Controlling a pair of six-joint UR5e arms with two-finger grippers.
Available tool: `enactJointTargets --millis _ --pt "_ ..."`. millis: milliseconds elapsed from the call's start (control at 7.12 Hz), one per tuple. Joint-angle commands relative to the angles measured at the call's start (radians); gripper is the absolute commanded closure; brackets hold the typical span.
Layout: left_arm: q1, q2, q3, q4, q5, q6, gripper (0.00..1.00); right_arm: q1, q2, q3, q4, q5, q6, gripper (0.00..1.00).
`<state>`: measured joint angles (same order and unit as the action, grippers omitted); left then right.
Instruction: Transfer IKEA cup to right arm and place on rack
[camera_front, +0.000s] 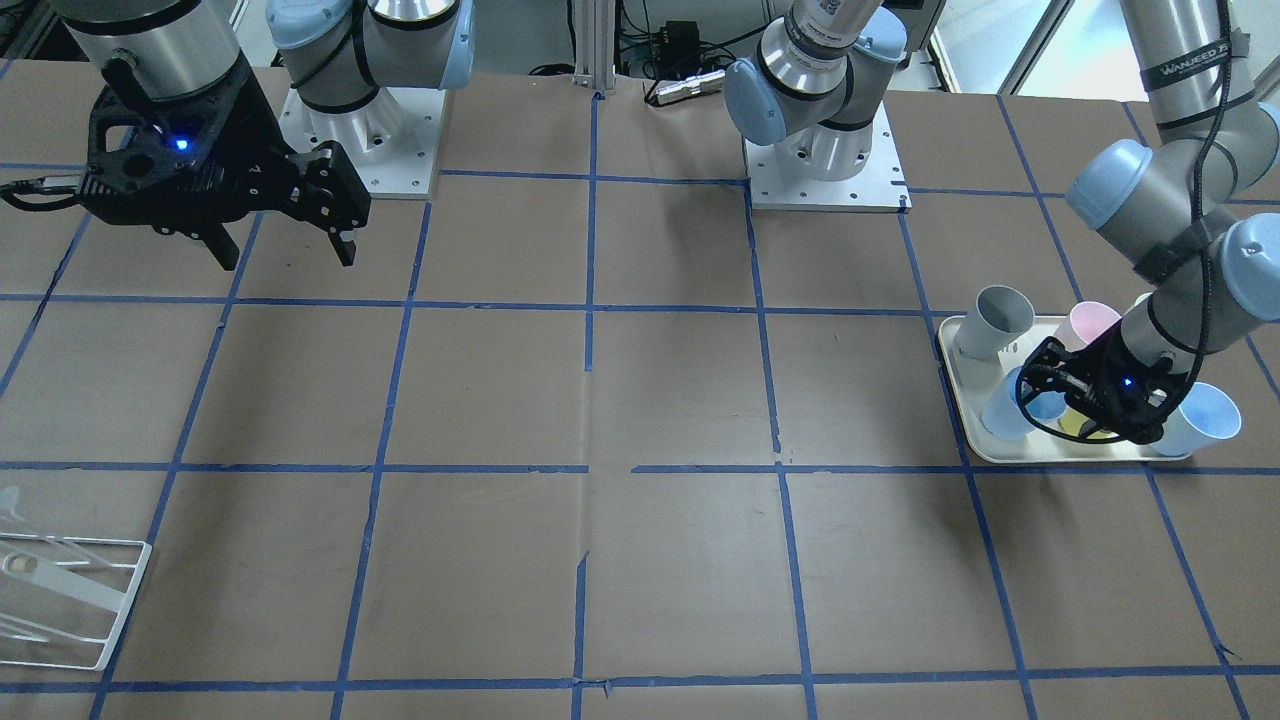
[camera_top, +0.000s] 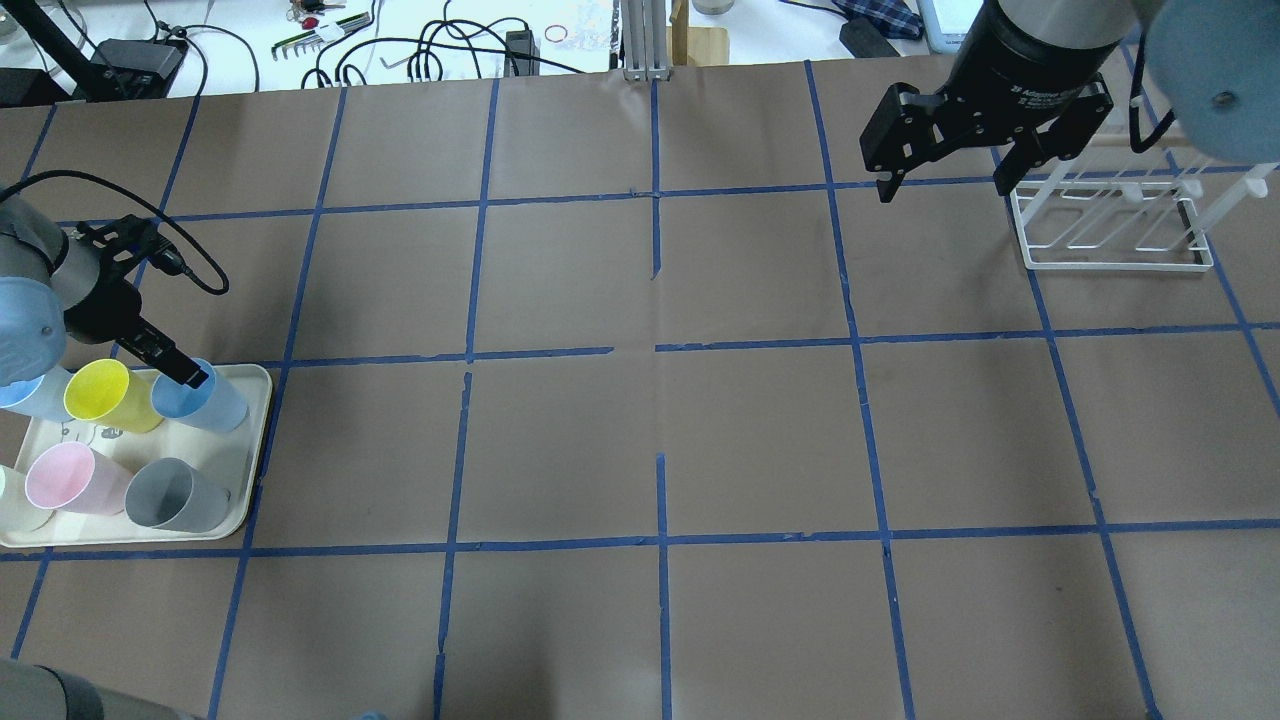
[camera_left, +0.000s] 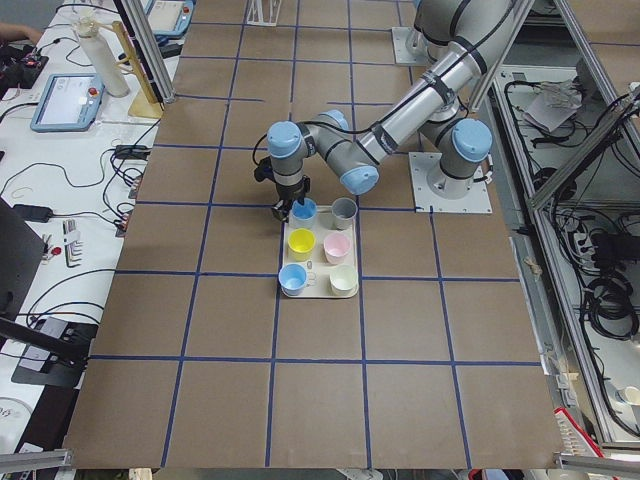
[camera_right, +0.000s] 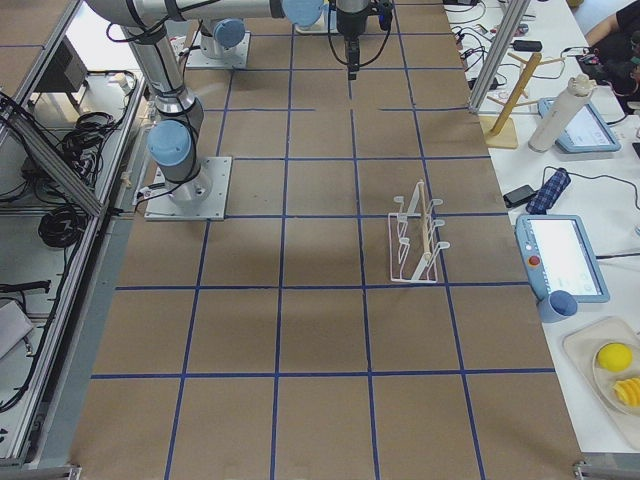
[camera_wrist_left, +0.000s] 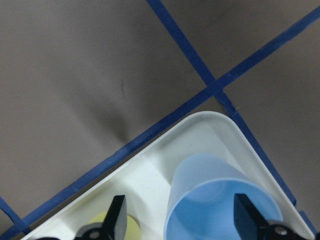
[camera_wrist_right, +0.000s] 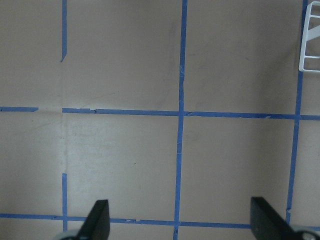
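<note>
Left gripper (camera_wrist_left: 180, 207), a black two-finger pincer, points straight down over the cream rectangular tray (camera_top: 255, 455) with its jaws spread. One finger (camera_wrist_left: 244, 212) hangs over the mouth of the pale blue plastic tumbler (camera_top: 208, 402) and the other (camera_wrist_left: 117, 215) is outside it, so the cup's wall lies between them. The silver tubular left arm (camera_left: 400, 135) reaches out low from its base, elbow bent, wrist turned down.

The tumbler stands upright with its long axis vertical and its mouth up. In the overhead view it is in the tray's 1 o'clock corner. The yellow cup (camera_top: 105, 395) is just at its 9 o'clock, the grey cup (camera_top: 170, 495) near its 6 o'clock and the pink cup (camera_top: 60, 478) toward 7 o'clock. A second pale blue cup (camera_top: 28, 395) lies beyond the yellow one, partly under the arm's joint.

Well apart, the right gripper (camera_top: 942, 190) hangs above the table with its jaws spread and nothing between them. It is at 9 o'clock of the white wire rack (camera_top: 1110, 262).
</note>
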<state>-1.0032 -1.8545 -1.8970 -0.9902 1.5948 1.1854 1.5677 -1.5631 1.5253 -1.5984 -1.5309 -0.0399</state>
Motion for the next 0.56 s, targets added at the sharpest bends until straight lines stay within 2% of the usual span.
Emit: enactJointTargets --millis 0,140,281,421 --pt "0.0 -0.011 0.001 0.001 0.002 -0.001 0.53 0.0 0.0 0.0 0.0 0.0 0.0 0.0" --pt "0.0 -0.011 0.001 -0.001 0.004 -0.001 0.72 0.0 0.0 0.0 0.0 0.0 0.0 0.0" --pt "0.0 -0.011 0.003 -0.001 0.002 -0.001 1.0 0.0 0.0 0.0 0.0 0.0 0.0 0.0" --pt "0.0 -0.009 0.006 -0.005 0.005 -0.001 1.0 0.0 0.0 0.0 0.0 0.0 0.0 0.0"
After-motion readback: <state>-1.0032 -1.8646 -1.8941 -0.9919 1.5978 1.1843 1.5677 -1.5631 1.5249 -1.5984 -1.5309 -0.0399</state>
